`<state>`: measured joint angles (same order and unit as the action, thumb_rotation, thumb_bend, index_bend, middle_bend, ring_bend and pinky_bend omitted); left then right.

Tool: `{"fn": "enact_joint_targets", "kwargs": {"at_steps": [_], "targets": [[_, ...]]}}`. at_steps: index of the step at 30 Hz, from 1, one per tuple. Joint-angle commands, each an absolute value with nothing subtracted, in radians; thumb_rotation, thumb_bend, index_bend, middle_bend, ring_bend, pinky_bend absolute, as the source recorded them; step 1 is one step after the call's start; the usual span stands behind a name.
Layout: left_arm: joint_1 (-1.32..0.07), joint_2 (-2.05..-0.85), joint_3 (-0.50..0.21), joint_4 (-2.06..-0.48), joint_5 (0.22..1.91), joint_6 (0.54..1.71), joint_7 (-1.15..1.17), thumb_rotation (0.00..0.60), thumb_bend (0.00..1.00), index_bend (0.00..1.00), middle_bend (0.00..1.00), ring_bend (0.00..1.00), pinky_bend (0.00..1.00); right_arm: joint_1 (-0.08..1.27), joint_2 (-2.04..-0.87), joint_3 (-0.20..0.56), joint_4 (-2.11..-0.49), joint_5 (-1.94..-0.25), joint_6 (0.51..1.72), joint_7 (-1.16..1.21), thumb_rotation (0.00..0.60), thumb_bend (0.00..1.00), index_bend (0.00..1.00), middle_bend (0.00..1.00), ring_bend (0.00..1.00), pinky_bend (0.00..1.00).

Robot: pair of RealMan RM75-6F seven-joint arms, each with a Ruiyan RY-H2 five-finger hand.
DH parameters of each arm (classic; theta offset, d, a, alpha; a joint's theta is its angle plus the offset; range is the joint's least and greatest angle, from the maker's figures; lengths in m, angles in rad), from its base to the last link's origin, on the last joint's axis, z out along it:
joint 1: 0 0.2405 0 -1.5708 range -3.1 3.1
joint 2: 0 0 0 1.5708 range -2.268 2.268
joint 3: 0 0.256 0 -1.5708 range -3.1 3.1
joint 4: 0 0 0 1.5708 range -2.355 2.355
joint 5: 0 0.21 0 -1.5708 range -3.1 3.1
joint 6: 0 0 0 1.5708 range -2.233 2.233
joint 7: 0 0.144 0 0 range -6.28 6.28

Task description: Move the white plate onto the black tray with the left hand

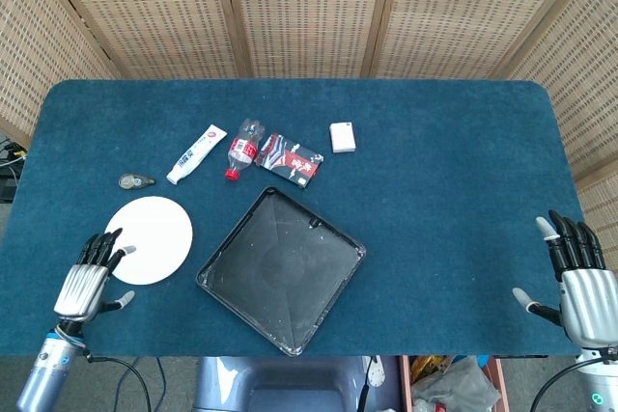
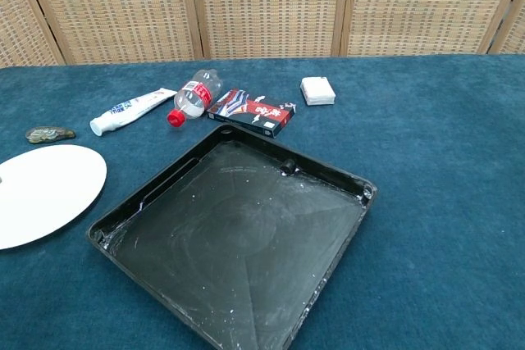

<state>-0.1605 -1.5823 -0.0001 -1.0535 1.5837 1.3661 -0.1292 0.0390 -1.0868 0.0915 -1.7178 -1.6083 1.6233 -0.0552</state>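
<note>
The white plate (image 1: 150,238) lies flat on the blue table, left of the black tray (image 1: 281,268); the chest view shows the plate (image 2: 45,193) at its left edge and the tray (image 2: 238,239) in the middle. My left hand (image 1: 89,282) hovers open at the plate's near-left rim, its fingertips reaching just over the edge. My right hand (image 1: 577,287) stays open at the table's near right corner, far from both. The tray is empty and smeared with white marks.
Behind the plate and tray lie a small dark object (image 1: 136,181), a toothpaste tube (image 1: 196,153), a lying plastic bottle (image 1: 242,148), a dark packet (image 1: 289,159) and a small white box (image 1: 342,137). A wicker screen stands behind the table.
</note>
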Motion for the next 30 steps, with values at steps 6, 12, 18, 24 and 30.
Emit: {"fn": "enact_joint_targets", "kwargs": {"at_steps": [6,12,18,24,30], "targets": [[-0.173,-1.646,0.001,-0.959,1.566,1.352,-0.160,0.600,0.21,0.25,0.00,0.00,0.00,0.041,-1.084,0.092,-1.718,-1.603,1.618,-0.051,0.600,0.00,0.00,0.00,0.00,0.00],[-0.184,-1.666,-0.004,-0.917,1.554,1.338,-0.170,0.600,0.22,0.26,0.00,0.00,0.00,0.041,-1.083,0.092,-1.717,-1.602,1.619,-0.047,0.600,0.00,0.00,0.00,0.00,0.00],[-0.208,-1.685,-0.009,-0.878,1.542,1.303,-0.165,0.600,0.23,0.26,0.00,0.00,0.00,0.042,-1.084,0.093,-1.716,-1.599,1.617,-0.043,0.600,0.00,0.00,0.00,0.00,0.00],[-0.218,-1.696,-0.012,-0.858,1.531,1.292,-0.180,0.600,0.29,0.33,0.00,0.00,0.00,0.044,-1.085,0.094,-1.713,-1.596,1.614,-0.044,0.600,0.00,0.00,0.00,0.00,0.00],[-0.221,-1.700,-0.013,-0.844,1.526,1.295,-0.193,0.600,0.33,0.40,0.00,0.00,0.00,0.045,-1.085,0.094,-1.712,-1.595,1.613,-0.041,0.600,0.00,0.00,0.00,0.00,0.00]]}}
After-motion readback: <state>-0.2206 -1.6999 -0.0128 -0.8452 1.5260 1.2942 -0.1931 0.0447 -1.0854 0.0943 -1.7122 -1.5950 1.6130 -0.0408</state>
